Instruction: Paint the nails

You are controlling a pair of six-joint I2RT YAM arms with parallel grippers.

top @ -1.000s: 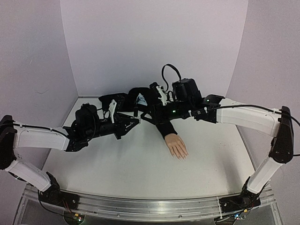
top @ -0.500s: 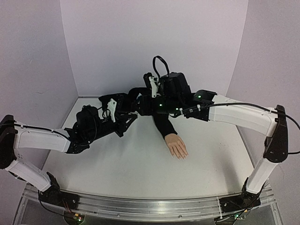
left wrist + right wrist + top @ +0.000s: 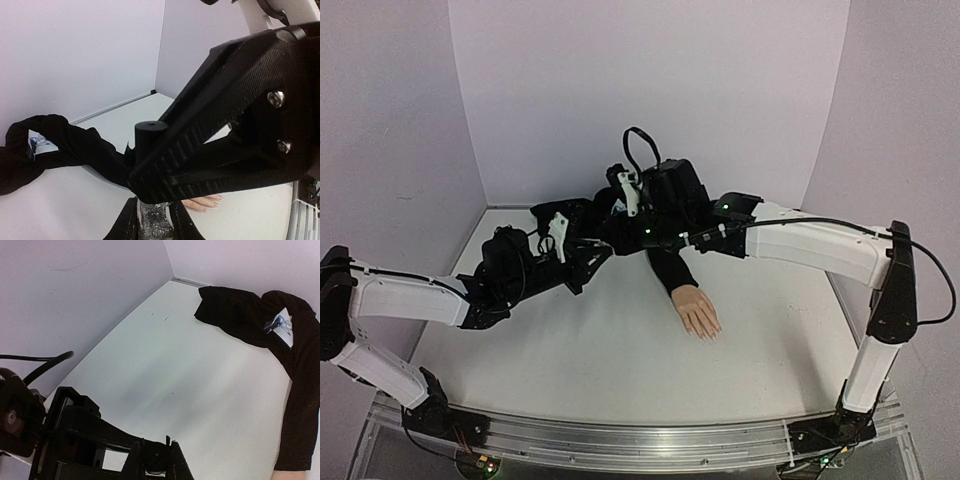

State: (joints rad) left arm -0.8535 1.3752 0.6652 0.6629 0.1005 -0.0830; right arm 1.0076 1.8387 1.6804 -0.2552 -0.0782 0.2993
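- Since a second ago the right gripper (image 3: 153,455) has swung left and back to meet the left gripper (image 3: 154,212). The nails (image 3: 706,333) have not shifted.
- The nails tip a mannequin hand (image 3: 697,310) lying mid-table (image 3: 620,350), fingers pointing toward the arm bases, with its black sleeve (image 3: 670,268) trailing back.
- The left fingers are clamped on a glittery bottle (image 3: 155,222).
- The right fingers flank its black cap (image 3: 150,134). Whether they press it, I cannot tell.
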